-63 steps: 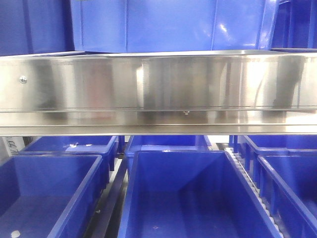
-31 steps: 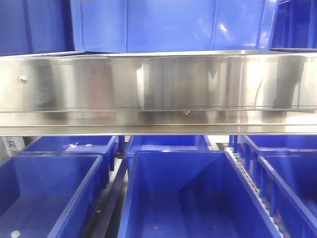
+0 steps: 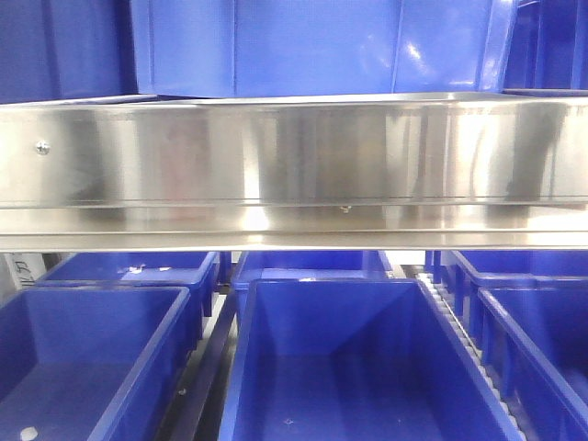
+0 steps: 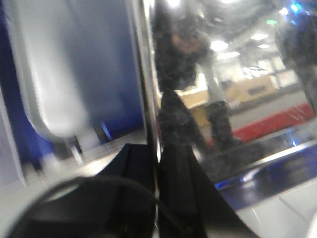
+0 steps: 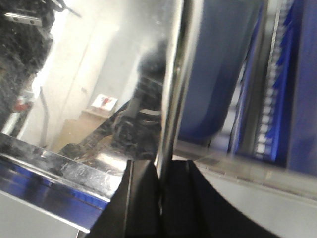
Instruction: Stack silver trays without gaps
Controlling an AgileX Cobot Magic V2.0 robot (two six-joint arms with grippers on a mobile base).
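A silver tray [image 4: 148, 94] was held by its thin rim at both ends. In the left wrist view the left gripper [image 4: 156, 154] had its two dark fingers pressed together on the rim, with the tray's mirror-like face running away to one side. In the right wrist view the right gripper [image 5: 159, 167] pinched the same kind of thin edge [image 5: 171, 79], and the shiny face lay on the other side. Both views were blurred, so the depth of each grip was not clear.

The front view showed neither arm. A wide steel shelf rail [image 3: 294, 156] crossed the picture, with blue bins [image 3: 367, 367] below it and more above. The tray could not be told apart from the rail there, and no second tray was clearly in sight.

The step in hand appeared to be the two-armed carry of one tray toward its stack. The next move would call for both ends kept level, the rims squared over the tray beneath, then an even lowering — a tilt or an offset corner would likely leave a gap.
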